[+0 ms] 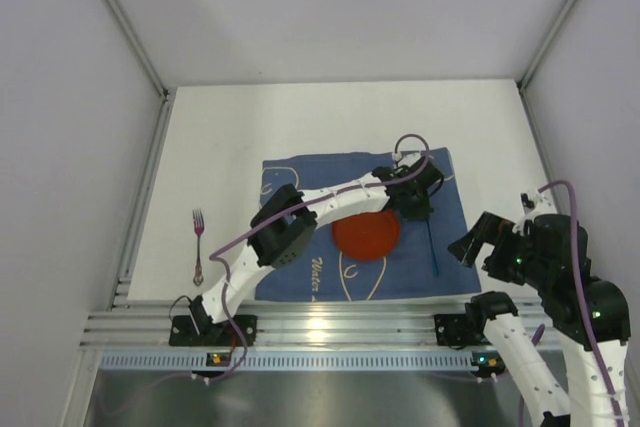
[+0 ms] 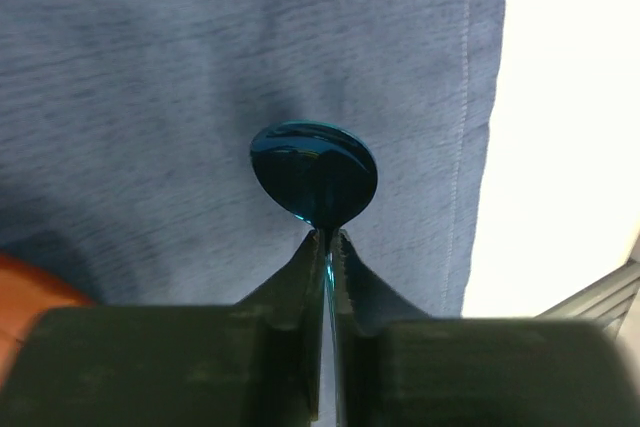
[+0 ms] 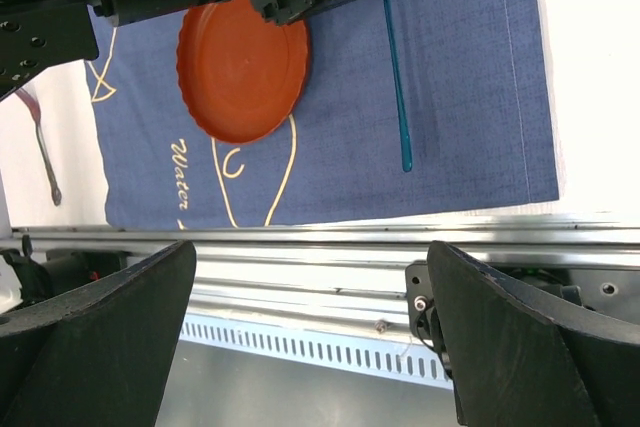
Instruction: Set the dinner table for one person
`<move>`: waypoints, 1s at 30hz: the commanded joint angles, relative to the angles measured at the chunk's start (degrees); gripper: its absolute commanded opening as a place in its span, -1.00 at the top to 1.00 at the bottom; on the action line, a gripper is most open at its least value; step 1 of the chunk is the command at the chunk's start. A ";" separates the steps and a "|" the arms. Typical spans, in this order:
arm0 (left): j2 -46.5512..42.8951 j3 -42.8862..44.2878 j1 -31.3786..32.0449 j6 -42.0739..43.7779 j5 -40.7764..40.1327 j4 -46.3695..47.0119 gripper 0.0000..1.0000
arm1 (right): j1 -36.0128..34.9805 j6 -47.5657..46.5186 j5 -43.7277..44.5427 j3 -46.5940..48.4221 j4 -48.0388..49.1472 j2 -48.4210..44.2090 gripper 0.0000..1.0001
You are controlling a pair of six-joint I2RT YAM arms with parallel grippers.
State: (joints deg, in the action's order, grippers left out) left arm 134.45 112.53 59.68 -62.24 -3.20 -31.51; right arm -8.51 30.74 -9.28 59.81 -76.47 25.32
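The white dinner table (image 1: 220, 142) carries a blue placemat (image 1: 300, 172) with an orange plate (image 1: 365, 237) near its middle. Just right of the plate runs a blue spoon (image 1: 432, 247), handle toward the near edge. My left gripper (image 1: 418, 209) reaches across the mat and is shut on the spoon's neck. In the left wrist view the spoon's bowl (image 2: 314, 172) sticks out past the closed fingertips of the left gripper (image 2: 328, 235), over the cloth. My right gripper (image 1: 475, 247) hangs open by the mat's near right corner, holding nothing. Its wrist view shows the right gripper (image 3: 312, 287) above the rail.
A pinkish metal fork (image 1: 198, 245) lies on the bare table left of the placemat. Aluminium rails (image 1: 330, 327) run along the near edge under the arm bases. White walls close the table in on the left, back and right.
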 commanded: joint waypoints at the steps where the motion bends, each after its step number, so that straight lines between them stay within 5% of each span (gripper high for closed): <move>1: 0.81 5.06 0.44 0.35 1.53 0.66 0.74 | -0.36 -1.56 -0.13 0.57 -9.23 1.13 -0.99; 8: -4.09 5.95 -0.44 7.03 1.80 -0.84 -0.02 | -0.45 -1.83 -0.39 -2.59 -6.86 1.84 -1.00; 16: -20.88 -3.43 -7.81 20.29 -6.71 -16.26 -0.20 | -0.36 -1.83 -1.27 -4.79 -3.43 3.94 -0.99; 21: -38.97 -31.67 -28.18 24.35 -9.36 -21.58 -0.19 | -0.36 -2.00 -2.14 -6.63 -0.44 5.44 -0.99; 25: -51.29 -46.22 -44.18 27.07 -12.87 -22.19 -0.19 | -0.36 -2.00 -3.29 -8.83 1.84 6.49 -0.99; 30: -54.39 -52.93 -56.85 32.60 -15.35 -23.08 -0.20 | -0.36 -2.35 -4.43 -9.98 4.66 8.86 -0.99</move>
State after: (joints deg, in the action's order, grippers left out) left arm 81.62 61.73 5.74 -35.57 -17.04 -52.82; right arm -8.51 29.52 -12.25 49.87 -75.40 32.95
